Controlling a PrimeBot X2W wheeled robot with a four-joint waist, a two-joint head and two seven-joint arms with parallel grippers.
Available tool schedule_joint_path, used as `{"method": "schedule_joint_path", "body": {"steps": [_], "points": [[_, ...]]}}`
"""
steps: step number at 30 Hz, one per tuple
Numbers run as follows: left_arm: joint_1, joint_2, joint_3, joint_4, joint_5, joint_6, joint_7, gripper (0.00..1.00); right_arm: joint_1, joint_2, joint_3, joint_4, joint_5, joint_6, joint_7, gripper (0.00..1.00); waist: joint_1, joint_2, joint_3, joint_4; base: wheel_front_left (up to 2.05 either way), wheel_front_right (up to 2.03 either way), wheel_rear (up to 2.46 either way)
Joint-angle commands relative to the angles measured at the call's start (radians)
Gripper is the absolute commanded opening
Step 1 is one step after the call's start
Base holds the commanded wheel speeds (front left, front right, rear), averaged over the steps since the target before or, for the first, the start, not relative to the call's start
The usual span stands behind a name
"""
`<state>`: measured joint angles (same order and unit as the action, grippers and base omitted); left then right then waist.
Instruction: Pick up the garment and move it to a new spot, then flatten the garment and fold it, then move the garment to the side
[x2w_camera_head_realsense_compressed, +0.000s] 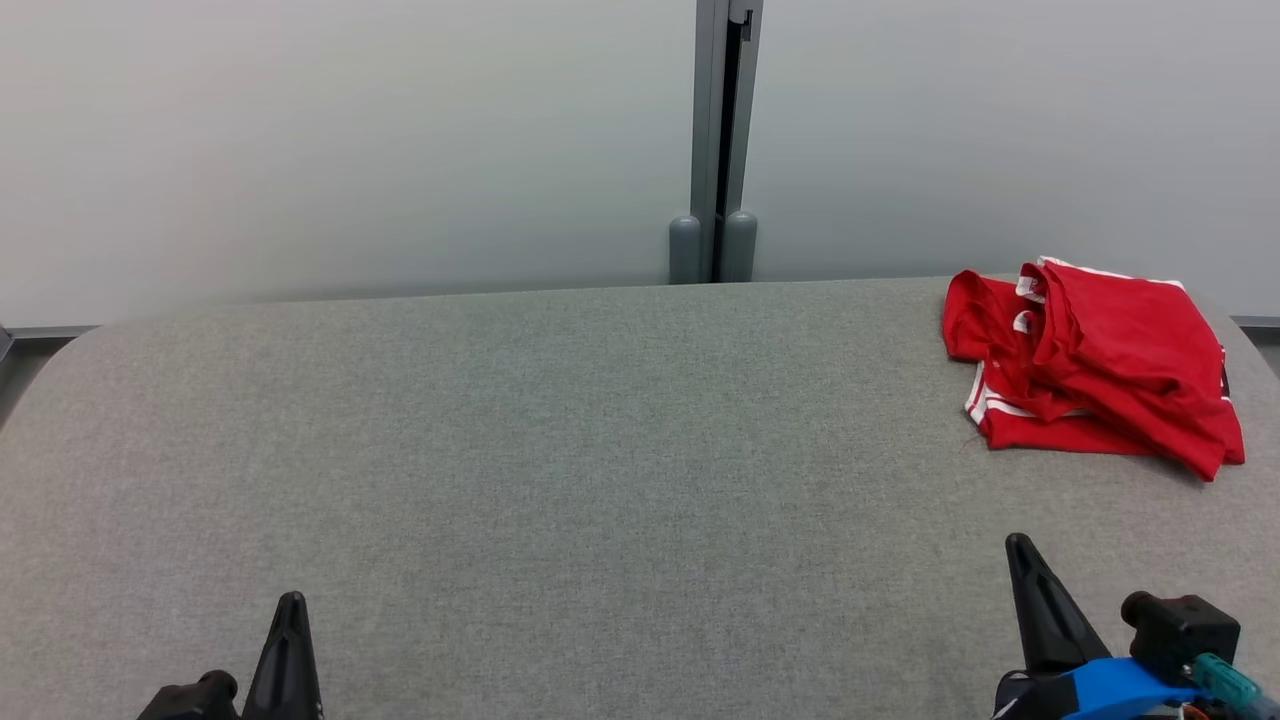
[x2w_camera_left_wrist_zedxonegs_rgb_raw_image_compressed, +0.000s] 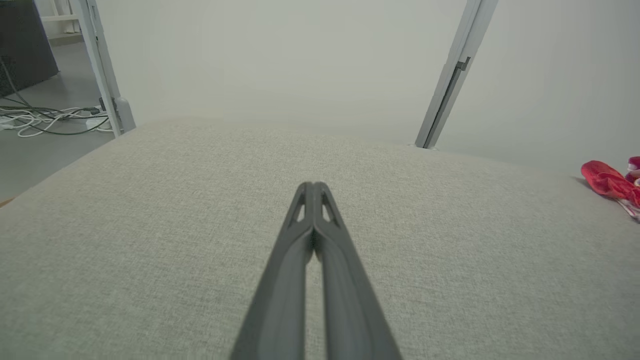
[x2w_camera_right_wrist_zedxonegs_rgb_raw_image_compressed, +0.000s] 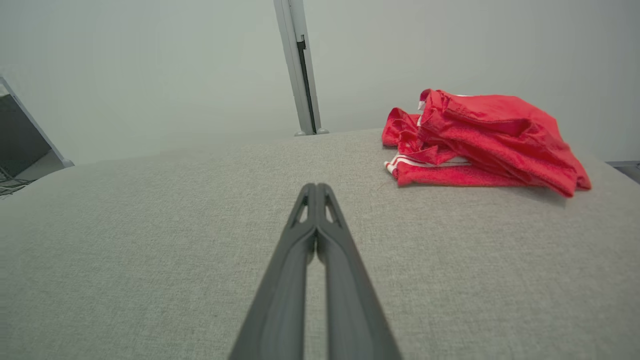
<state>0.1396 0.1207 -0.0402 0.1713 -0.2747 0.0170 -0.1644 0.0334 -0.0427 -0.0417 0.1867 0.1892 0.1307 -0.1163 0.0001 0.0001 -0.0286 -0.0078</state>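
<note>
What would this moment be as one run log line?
stage: before pickup | garment: crumpled, table far right | left gripper: jaws shut, empty | right gripper: jaws shut, empty

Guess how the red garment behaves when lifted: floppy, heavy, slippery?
Likely floppy: the red garment lies in a loose crumpled heap with soft folds, so it should sag and unfurl from one pinch. Probably light: the cloth looks thin. Perhaps slightly slippery: the fabric shows a faint sheen in the right wrist view.
</note>
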Motion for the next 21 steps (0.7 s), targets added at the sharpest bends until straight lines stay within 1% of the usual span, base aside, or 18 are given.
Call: {"method": "schedule_joint_path", "body": {"steps": [1, 21], "points": [[-0.032, 0.002, 0.013, -0.01, -0.045, -0.005, 0.008, 0.0, -0.017, -0.003, -0.006, -0.011, 0.051, 0.0, 0.007, 0.0, 0.0, -0.0001, 0.0, 0.0, 0.0, 0.0, 0.0], [-0.09, -0.016, 0.049, 0.008, -0.383, -0.043, 0.077, 0.0, -0.052, -0.005, -0.022, 0.003, 0.411, 0.0, 0.063, 0.0, 0.0, -0.0001, 0.006, 0.001, 0.0, 0.0, 0.0]]}}
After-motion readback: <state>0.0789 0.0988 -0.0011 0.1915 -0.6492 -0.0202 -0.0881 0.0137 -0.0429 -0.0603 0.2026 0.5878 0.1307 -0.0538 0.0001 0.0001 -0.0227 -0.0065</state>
